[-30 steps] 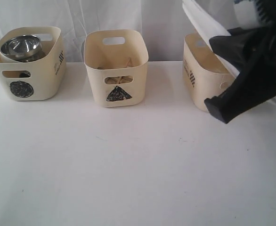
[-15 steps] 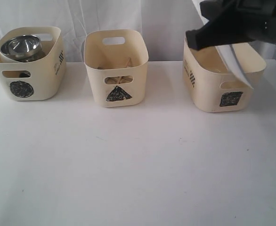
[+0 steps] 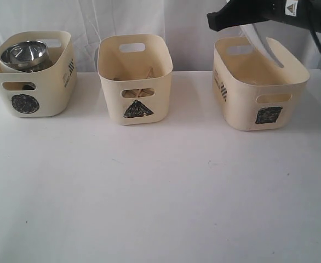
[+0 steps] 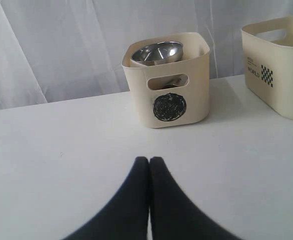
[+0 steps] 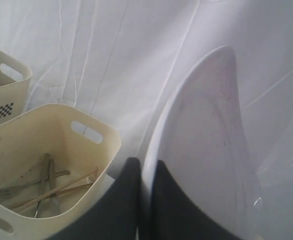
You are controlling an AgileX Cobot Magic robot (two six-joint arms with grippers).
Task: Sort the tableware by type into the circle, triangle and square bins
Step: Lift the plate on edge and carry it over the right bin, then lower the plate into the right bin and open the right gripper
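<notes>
Right wrist view: the right gripper point(image 5: 145, 197) is clamped on the rim of the large white plate point(image 5: 206, 150), which is held on edge over the square bin point(image 3: 259, 82), far right. The left gripper point(image 4: 149, 167) is closed and empty.

- A steel bowl point(image 3: 23, 53) is lodged in the circle bin point(image 3: 40, 82).
- Cutlery point(image 5: 49, 175) and chopsticks point(image 5: 69, 186) are lodged in the triangle bin point(image 3: 135, 76).

Only the plate is judged outstanding. No tableware is seen on the white table point(image 3: 149, 197), which is backed by a white curtain point(image 3: 122, 16).
</notes>
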